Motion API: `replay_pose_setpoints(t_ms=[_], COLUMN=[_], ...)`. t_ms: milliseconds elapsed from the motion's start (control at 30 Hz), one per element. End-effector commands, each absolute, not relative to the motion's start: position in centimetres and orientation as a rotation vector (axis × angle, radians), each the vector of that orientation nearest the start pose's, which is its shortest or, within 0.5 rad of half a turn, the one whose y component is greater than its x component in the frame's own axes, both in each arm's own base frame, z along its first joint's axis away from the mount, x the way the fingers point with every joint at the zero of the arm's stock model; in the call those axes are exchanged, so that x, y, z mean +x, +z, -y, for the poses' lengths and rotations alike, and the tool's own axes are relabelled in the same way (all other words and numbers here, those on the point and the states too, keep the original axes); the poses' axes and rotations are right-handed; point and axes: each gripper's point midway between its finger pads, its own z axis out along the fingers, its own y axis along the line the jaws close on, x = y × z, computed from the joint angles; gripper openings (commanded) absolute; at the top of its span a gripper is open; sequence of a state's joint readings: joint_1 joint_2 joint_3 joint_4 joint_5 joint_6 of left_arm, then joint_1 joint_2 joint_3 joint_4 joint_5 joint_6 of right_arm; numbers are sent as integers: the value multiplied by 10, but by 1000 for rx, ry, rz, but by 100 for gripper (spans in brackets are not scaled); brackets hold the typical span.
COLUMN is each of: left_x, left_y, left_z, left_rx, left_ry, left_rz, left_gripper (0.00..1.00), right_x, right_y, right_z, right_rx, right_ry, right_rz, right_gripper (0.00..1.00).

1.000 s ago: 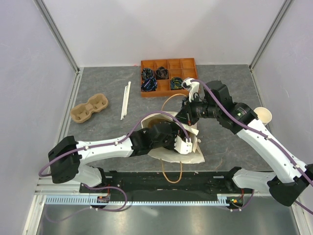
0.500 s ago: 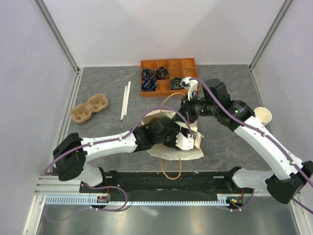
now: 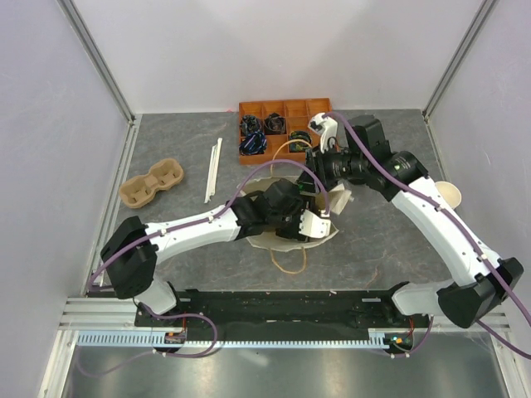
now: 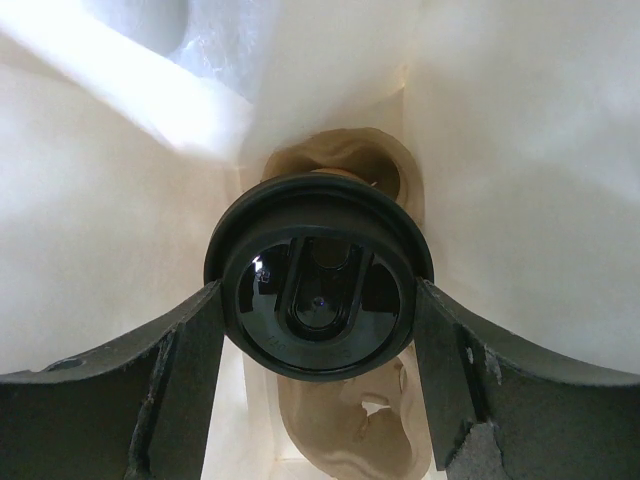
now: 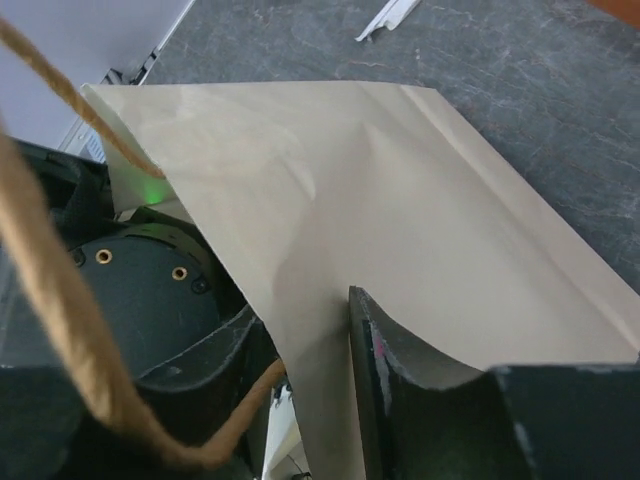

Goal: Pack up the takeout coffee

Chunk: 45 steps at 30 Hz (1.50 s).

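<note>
The takeout coffee shows only in the left wrist view, as a round black lid [image 4: 318, 290] between my left fingers. My left gripper [image 4: 318, 296] is shut on it inside the white paper bag [image 4: 520, 150], above a brown pulp carrier [image 4: 350, 430] on the bag's floor. From above, the left gripper [image 3: 311, 220] reaches into the bag [image 3: 282, 242] at mid table. My right gripper [image 3: 319, 166] is opening at the bag's far rim; its wrist view shows the bag wall [image 5: 400, 200] between its fingers. The cup's tan body is hidden.
An orange compartment tray [image 3: 286, 128] stands at the back. White straws [image 3: 213, 170] and a second pulp carrier [image 3: 152, 182] lie at the left. A lidless paper cup [image 3: 448, 195] stands at the right. The bag's rope handle [image 3: 288, 261] loops toward the near edge.
My left gripper has stayed at about the same depth in the bag with the coffee. My right gripper has drawn the bag's rim toward the back, and the bag has shifted with it.
</note>
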State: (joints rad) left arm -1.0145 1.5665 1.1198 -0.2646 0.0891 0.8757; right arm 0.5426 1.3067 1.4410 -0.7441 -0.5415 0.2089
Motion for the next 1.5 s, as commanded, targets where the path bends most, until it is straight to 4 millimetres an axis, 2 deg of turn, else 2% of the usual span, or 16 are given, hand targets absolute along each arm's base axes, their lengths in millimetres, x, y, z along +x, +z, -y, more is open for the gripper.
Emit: replay_pose_setpoints(t_ms=[0, 200, 300, 433, 733, 967, 1267, 1467], left_x=[238, 245, 248, 252, 271, 279, 281, 283], left_y=[115, 113, 110, 106, 98, 90, 79, 71], left_z=[350, 348, 348, 349, 346, 343, 340, 338], left_rx=[1972, 1994, 2011, 2025, 2040, 2052, 2078, 2092], left_ry=[-236, -273, -285, -317, -344, -381, -438, -454], left_rz=[-1418, -1453, -1462, -1498, -1561, -1597, -1638, -1673], left_gripper=[15, 15, 16, 17, 19, 21, 23, 23], right_x=[258, 277, 283, 290, 311, 329, 352, 354], right_y=[320, 327, 331, 339, 357, 361, 378, 388], right_z=[-257, -253, -251, -248, -237, -226, -202, -194], right_rx=[-679, -676, -676, -675, -619, -592, -503, -468], right_ry=[1018, 995, 983, 967, 929, 900, 837, 835], right_rz=[-2117, -2095, -2080, -2054, -2019, -2008, -1977, -1956], right_gripper=[47, 69, 85, 98, 98, 98, 98, 98])
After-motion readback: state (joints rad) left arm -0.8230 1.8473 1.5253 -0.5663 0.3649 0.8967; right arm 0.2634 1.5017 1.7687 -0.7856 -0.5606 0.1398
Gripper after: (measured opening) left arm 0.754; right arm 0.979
